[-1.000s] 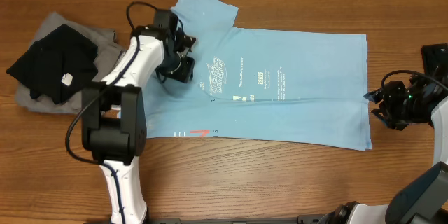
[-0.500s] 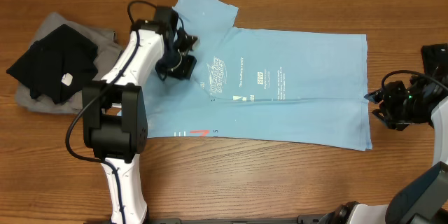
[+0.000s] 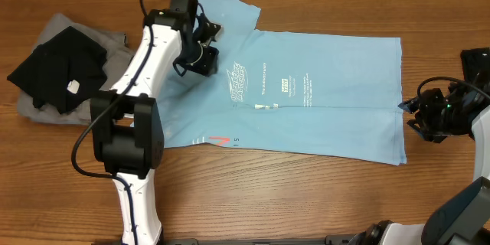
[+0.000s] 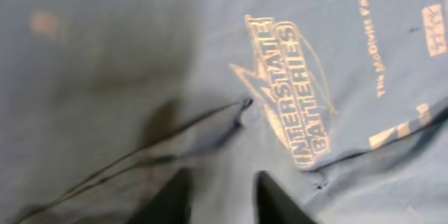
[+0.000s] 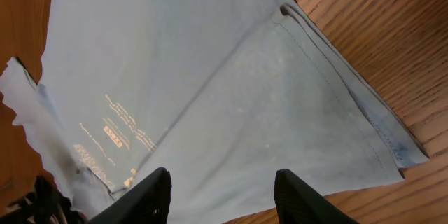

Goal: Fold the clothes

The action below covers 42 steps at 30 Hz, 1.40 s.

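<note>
Sky-blue T-shirt point(image 3: 321, 115) lies flat mid-table, long axis running 9 to 3 o'clock, hem toward 3. Left gripper point(image 3: 203, 55) hangs open over its 9 o'clock end. Right gripper point(image 3: 413, 116) sits open beside the hem.

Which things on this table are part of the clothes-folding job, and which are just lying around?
Part of the job:
- sky-blue T-shirt, laid out mid-table
- black garment, lying on top of the grey garment at the left

Just lying about:
- dark object at the right edge, cut off, cannot tell what it is
- wooden table, only the work surface
</note>
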Available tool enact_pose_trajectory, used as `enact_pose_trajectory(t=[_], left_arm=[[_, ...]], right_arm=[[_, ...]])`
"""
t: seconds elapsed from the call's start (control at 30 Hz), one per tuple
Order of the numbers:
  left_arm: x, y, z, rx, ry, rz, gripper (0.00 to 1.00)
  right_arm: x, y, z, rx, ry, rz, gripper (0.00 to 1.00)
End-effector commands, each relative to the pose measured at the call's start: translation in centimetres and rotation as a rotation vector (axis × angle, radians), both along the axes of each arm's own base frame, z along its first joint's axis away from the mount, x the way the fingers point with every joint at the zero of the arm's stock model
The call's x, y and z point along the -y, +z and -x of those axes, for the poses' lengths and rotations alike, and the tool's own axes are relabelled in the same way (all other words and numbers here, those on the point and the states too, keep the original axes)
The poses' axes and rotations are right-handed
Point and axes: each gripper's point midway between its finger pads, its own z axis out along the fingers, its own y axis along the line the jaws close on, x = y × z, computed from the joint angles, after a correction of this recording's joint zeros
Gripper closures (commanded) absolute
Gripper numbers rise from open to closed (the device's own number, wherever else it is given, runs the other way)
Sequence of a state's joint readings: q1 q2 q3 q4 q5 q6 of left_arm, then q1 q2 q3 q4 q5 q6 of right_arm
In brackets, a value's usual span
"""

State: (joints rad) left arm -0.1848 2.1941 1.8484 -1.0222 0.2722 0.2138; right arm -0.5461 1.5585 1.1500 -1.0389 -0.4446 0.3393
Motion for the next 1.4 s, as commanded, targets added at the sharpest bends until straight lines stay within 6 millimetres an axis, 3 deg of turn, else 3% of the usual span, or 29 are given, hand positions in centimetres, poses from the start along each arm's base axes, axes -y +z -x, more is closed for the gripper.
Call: enact_pose_trajectory(t=[0.0, 0.23, 0.43, 0.57, 0.7, 0.87, 0.97, 1.1, 1.37], left_arm=[[-0.1, 0.1, 0.0, 0.015, -0.013, -0.056, 0.51], [-6.8, -0.6, 0.6, -0.043, 0.159, -0.277, 0.48], [-11.0, -1.0, 0.7, -0.095, 0.295, -0.202, 0.48], [-11.8, -2.5, 1.1, -0.114, 0.322, -0.156, 0.48], [-11.8, -4.6, 1.8, -0.123, 0.323, -0.153, 0.46], [-10.1, -5.8, 2.0, -0.127, 0.302, -0.051, 0.56], [-10.4, -5.8, 1.8, -0.116, 0.307, -0.065, 0.77], [-12.0, -6.0, 1.9, -0.117, 0.347, -0.129, 0.93], [-14.9, -5.5, 1.0, -0.106, 0.49, -0.123, 0.94]], right_arm=[[0.2, 0.9, -0.3, 0.026, 0.008, 0.031, 0.48], [1.1, -0.3, 1.1, -0.058, -0.023, 0.083, 0.42], [0.9, -3.7, 3.9, -0.185, -0.091, 0.089, 0.37], [0.2, -5.8, 5.0, -0.213, -0.099, 0.071, 0.37], [-0.1, -6.4, 5.5, -0.225, -0.098, 0.064, 0.37], [0.0, -6.4, 5.3, -0.218, -0.099, 0.068, 0.37], [0.1, -6.4, 5.2, -0.215, -0.099, 0.07, 0.37], [0.1, -6.4, 5.3, -0.216, -0.098, 0.07, 0.37], [0.0, -6.5, 5.3, -0.218, -0.098, 0.069, 0.37]])
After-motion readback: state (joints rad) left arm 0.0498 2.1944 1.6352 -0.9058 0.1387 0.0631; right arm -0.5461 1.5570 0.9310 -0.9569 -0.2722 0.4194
